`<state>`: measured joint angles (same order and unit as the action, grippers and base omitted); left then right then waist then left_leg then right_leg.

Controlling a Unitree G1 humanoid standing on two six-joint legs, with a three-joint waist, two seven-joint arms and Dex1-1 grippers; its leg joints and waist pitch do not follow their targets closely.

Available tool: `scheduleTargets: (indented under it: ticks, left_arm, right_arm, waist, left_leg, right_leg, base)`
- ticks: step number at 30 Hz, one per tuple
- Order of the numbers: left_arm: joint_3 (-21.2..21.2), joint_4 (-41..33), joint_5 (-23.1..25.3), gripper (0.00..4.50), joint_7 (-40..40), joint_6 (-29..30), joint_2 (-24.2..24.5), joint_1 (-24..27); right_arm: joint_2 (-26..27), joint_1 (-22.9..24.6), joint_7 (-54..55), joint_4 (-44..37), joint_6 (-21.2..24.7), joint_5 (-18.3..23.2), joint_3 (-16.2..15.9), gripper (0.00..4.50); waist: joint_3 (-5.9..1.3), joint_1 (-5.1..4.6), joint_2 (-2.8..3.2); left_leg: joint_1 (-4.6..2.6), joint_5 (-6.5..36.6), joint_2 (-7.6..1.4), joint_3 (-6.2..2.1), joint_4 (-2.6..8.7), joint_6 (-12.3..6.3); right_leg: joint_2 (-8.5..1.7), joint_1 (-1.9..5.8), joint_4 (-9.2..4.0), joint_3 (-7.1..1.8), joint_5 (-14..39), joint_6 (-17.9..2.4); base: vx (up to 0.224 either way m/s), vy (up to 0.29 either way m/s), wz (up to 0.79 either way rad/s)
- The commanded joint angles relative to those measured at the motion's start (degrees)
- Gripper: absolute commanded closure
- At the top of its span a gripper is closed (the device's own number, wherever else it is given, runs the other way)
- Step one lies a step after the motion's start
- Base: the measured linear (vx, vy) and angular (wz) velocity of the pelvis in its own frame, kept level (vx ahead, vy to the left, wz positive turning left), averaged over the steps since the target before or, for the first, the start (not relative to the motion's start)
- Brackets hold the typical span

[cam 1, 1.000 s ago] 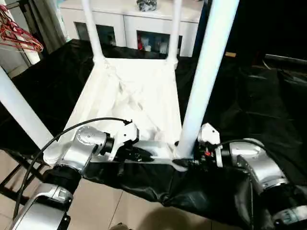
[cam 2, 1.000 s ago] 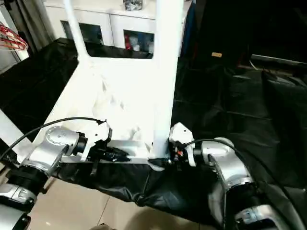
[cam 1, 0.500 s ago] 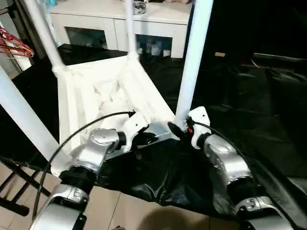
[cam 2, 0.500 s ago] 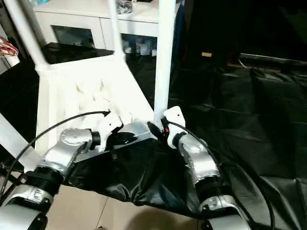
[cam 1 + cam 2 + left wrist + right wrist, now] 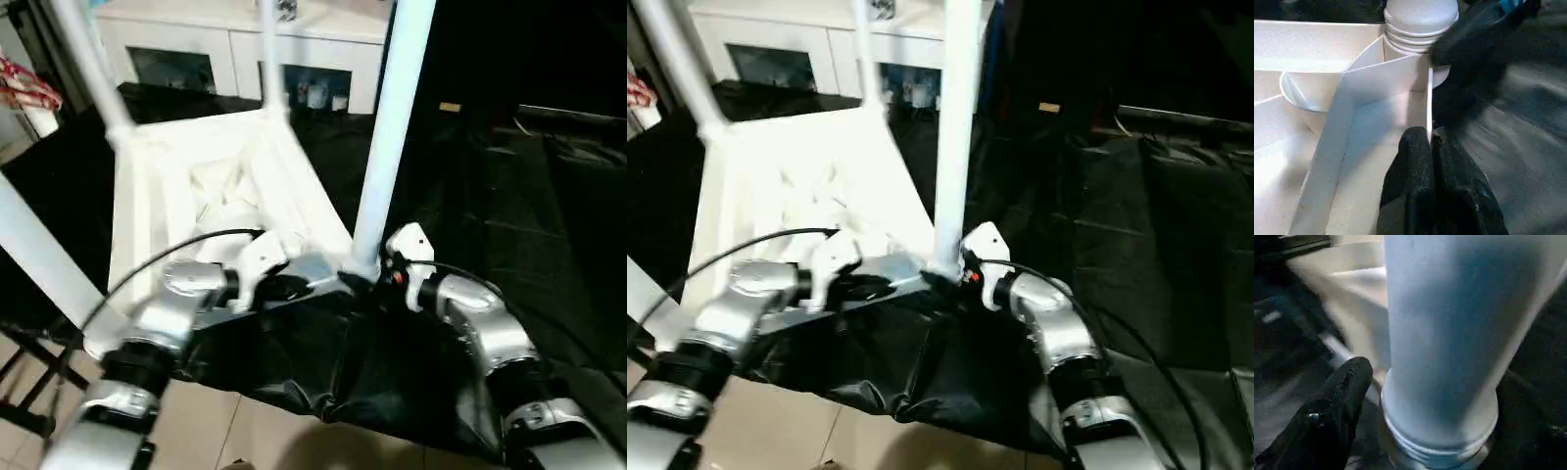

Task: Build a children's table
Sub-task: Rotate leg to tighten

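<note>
The children's table lies upside down, legs up, at centre-left on the black bench; with left gripper clenched on its rim and right gripper apparently clasping the near leg, moving both together avoids twisting the socket.

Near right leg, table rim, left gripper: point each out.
Near right leg (image 5: 384, 137), left eye view, middle of the tube.
Table rim (image 5: 1429, 105), left wrist view, thin wall edge above the fingers.
Left gripper (image 5: 1431, 147), left wrist view, between its fingertips.
</note>
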<state>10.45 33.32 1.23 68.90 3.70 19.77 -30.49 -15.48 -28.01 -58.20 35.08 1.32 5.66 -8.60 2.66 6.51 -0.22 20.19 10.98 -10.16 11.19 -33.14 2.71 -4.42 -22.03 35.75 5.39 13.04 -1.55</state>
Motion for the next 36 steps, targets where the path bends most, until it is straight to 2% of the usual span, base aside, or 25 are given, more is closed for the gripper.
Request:
scheduleTargets:
  ticks: [1, 2, 3, 8, 12, 13, 15, 16, 18, 21, 25, 26, 27, 28, 29, 30, 31, 32, 33, 34, 36]
  left_arm:
    - [1.71, -0.58, -1.56, 4.50, 2.50, -0.50, -0.82, 0.69]
    - [1.71, -0.57, -1.82, 4.50, 3.52, -0.46, -0.34, 0.65]
    - [1.66, -0.62, -2.15, 4.50, 4.57, -0.30, 0.13, 0.60]
    - [1.80, -0.36, -3.08, 4.50, 9.61, 0.77, 2.97, 0.09]
    - [2.51, -0.46, -3.35, 4.50, 12.21, 1.12, 4.18, 0.01]
    - [2.62, -0.71, -3.57, 4.50, 13.00, 1.36, 4.46, 0.07]
    - [2.64, -0.82, -3.83, 4.50, 13.47, 1.59, 4.50, 0.07]
    - [2.64, -0.82, -3.83, 4.50, 13.47, 1.59, 4.50, 0.07]
    - [2.63, -0.95, -4.11, 4.50, 13.58, 1.83, 4.34, 0.07]
    - [2.27, -0.86, -4.26, 4.50, 12.05, 1.93, 3.27, -0.05]
    - [1.91, -0.64, -4.11, 4.50, 10.42, 1.99, 2.64, -0.19]
    - [1.03, -0.14, -3.88, 4.50, 6.94, 2.47, 1.56, -0.49]
    - [0.14, 0.11, -3.49, 4.50, 2.94, 3.15, 0.18, -0.72]
    - [-0.14, 0.18, -3.37, 4.50, 1.72, 3.36, -0.24, -0.79]
    - [-0.96, 0.18, -2.84, 4.50, -2.72, 4.33, -1.94, -0.95]
    - [-1.89, -0.04, -1.99, 4.50, -8.71, 5.58, -4.55, -1.17]
    - [-2.03, -0.09, -1.85, 4.50, -9.65, 5.78, -4.97, -1.20]
    - [-2.13, -0.40, -1.43, 4.50, -11.71, 6.25, -6.03, -1.17]
    - [-2.19, -0.62, -1.16, 4.50, -12.88, 6.52, -6.66, -1.12]
    - [-1.96, -1.12, -0.78, 4.50, -14.19, 6.97, -7.70, -0.96]
    - [-1.93, -1.19, -0.74, 4.50, -14.37, 7.04, -7.86, -0.93]
  right_arm:
    - [0.66, 0.87, -7.16, -2.29, 0.90, 1.24, -4.15, 0.71]
    - [-0.28, 1.27, -9.42, -2.96, 0.67, 1.31, -4.83, 0.71]
    - [-1.11, 1.61, -11.21, -3.49, 0.49, 1.35, -5.38, 0.71]
    - [-3.81, 2.30, -17.97, -5.28, 1.53, 2.38, -6.79, 0.71]
    - [-4.36, 2.44, -20.45, -6.65, 3.26, 3.19, -7.44, 1.05]
    - [-4.25, 2.47, -20.65, -6.92, 3.59, 3.26, -7.54, 1.24]
    - [-3.96, 2.57, -20.43, -7.13, 3.72, 3.28, -7.51, 1.24]
    - [-3.96, 2.57, -20.43, -7.13, 3.72, 3.28, -7.51, 1.46]
    - [-3.52, 2.88, -20.00, -7.48, 3.89, 3.48, -7.38, 1.53]
    - [-2.53, 3.44, -18.58, -7.59, 4.11, 3.80, -6.93, 1.74]
    - [-1.86, 3.73, -17.55, -7.50, 4.25, 3.82, -6.67, 1.80]
    - [-0.46, 3.83, -13.97, -6.47, 3.31, 2.97, -6.06, 1.80]
    - [1.94, 3.30, -6.91, -4.06, 2.59, 1.63, -4.76, 1.81]
    - [2.68, 3.14, -4.75, -3.32, 2.37, 1.22, -4.36, 1.81]
    - [5.78, 2.30, 4.11, -0.21, 1.43, -0.38, -2.85, 1.81]
    - [10.01, 1.12, 14.50, 3.12, 1.31, -1.88, -1.24, 1.82]
    - [10.69, 0.93, 16.14, 3.64, 1.29, -2.11, -0.99, 1.82]
    - [12.21, 0.49, 19.31, 4.48, 1.25, -2.54, -0.71, 1.82]
    - [13.08, 0.30, 21.02, 4.83, 1.25, -2.84, -0.52, 1.82]
    - [14.42, -0.24, 23.35, 5.44, 1.84, -3.11, -0.35, 1.82]
    - [14.60, -0.31, 23.60, 5.50, 1.91, -3.14, -0.35, 1.82]
  waist:
    - [-3.29, 0.29, -0.72]
    - [-3.20, 0.47, -0.90]
    - [-3.15, 0.69, -0.91]
    - [-2.99, 1.08, -0.96]
    - [-2.93, 1.49, -0.91]
    - [-3.02, 1.56, -0.62]
    - [-3.06, 1.53, -0.68]
    - [-3.12, 1.54, -0.72]
    - [-3.18, 1.57, -0.32]
    - [-3.17, 1.60, -0.78]
    - [-3.10, 1.56, -0.67]
    - [-3.10, 1.59, -0.49]
    - [-2.90, 1.52, -0.56]
    - [-2.74, 1.21, -0.87]
    - [-2.54, 0.76, -0.88]
    - [-2.43, 0.50, -0.83]
    - [-2.39, 0.25, -0.95]
    - [-2.18, -0.49, -0.87]
    - [-2.37, -0.69, -0.98]
    - [-2.38, -0.54, -1.08]
    - [-2.59, -0.39, -0.92]
  left_leg:
    - [0.16, 5.09, -3.90, -1.53, 3.15, -6.39]
    - [0.18, 4.74, -4.03, -1.56, 3.17, -6.94]
    - [0.06, 5.15, -4.09, -1.53, 3.18, -6.71]
    - [0.03, 6.73, -4.13, -1.57, 3.29, -5.60]
    - [-0.13, 7.16, -4.16, -1.59, 3.39, -4.75]
    - [-0.16, 7.03, -4.19, -1.64, 3.35, -4.53]
    - [-0.14, 6.74, -4.15, -1.60, 3.32, -4.40]
    - [-0.17, 6.36, -4.18, -1.65, 3.33, -4.36]
    - [-0.11, 6.18, -4.13, -1.68, 3.25, -4.31]
    - [-0.04, 6.10, -4.12, -1.64, 3.23, -4.42]
    - [-0.08, 6.85, -4.11, -1.66, 3.28, -4.13]
    - [-0.12, 7.27, -4.15, -1.70, 3.31, -3.82]
    - [-0.19, 8.28, -4.18, -1.74, 3.47, -3.31]
    - [-0.28, 9.00, -4.08, -1.82, 3.62, -2.32]
    - [-0.17, 10.38, -4.05, -2.06, 3.98, -0.98]
    - [-0.34, 11.47, -4.00, -2.08, 4.14, -0.34]
    - [-0.34, 12.37, -3.91, -2.16, 4.09, 0.14]
    - [-0.47, 13.81, -3.98, -2.46, 4.39, 1.36]
    - [-0.50, 13.87, -3.79, -2.42, 4.34, 1.24]
    - [-0.71, 13.43, -3.76, -2.20, 4.17, 0.39]
    - [-0.64, 11.52, -3.73, -2.01, 4.07, -0.66]
  right_leg:
    - [-5.24, 2.78, -3.85, -3.78, 2.43, -12.10]
    - [-5.33, 2.71, -3.65, -3.77, 0.74, -12.71]
    - [-5.47, 2.63, -3.70, -3.75, 1.43, -13.27]
    - [-5.56, 2.65, -3.95, -3.83, 4.39, -12.91]
    - [-5.56, 2.58, -4.01, -3.91, 5.33, -12.81]
    - [-5.66, 2.58, -3.94, -3.91, 4.98, -12.93]
    - [-5.57, 2.58, -3.87, -3.91, 3.76, -13.12]
    - [-5.59, 2.65, -3.72, -3.88, 2.74, -13.43]
    - [-5.60, 2.67, -3.63, -3.87, 1.75, -13.80]
    - [-5.65, 2.83, -3.61, -3.87, 1.26, -13.95]
    - [-5.61, 2.76, -3.82, -3.85, 2.92, -13.63]
    - [-5.65, 2.74, -3.88, -3.85, 3.77, -13.48]
    - [-5.69, 2.61, -4.16, -3.91, 5.37, -13.21]
    - [-5.90, 2.44, -4.36, -3.98, 7.90, -12.82]
    - [-6.16, 2.56, -4.85, -3.94, 12.81, -11.78]
    - [-6.14, 2.44, -5.25, -3.90, 15.51, -11.15]
    - [-6.25, 2.51, -5.51, -3.88, 18.03, -10.45]
    - [-6.25, 2.27, -5.79, -3.87, 22.38, -9.47]
    - [-6.20, 2.34, -6.16, -3.91, 24.22, -8.05]
    - [-6.12, 2.04, -6.38, -4.16, 23.39, -7.70]
    - [-5.93, 2.04, -6.02, -4.33, 19.59, -8.11]
  base:
    - [0.000, 0.000, 0.00]
    - [0.000, 0.000, 0.00]
    - [0.000, 0.000, 0.00]
    - [0.000, 0.000, 0.00]
    - [0.000, 0.000, 0.00]
    - [0.000, 0.000, 0.00]
    - [0.000, 0.000, 0.00]
    - [0.000, 0.000, 0.00]
    - [0.000, 0.000, 0.00]
    - [0.000, 0.000, 0.00]
    - [0.000, 0.000, 0.00]
    - [0.000, 0.000, 0.00]
    - [0.000, 0.000, 0.00]
    - [0.000, 0.000, 0.00]
    - [0.000, 0.000, 0.00]
    - [0.000, 0.000, 0.00]
    - [0.000, 0.000, 0.00]
    - [-0.052, -0.003, -0.07]
    - [0.000, 0.000, 0.00]
    - [0.000, 0.000, 0.00]
    - [0.000, 0.000, 0.00]
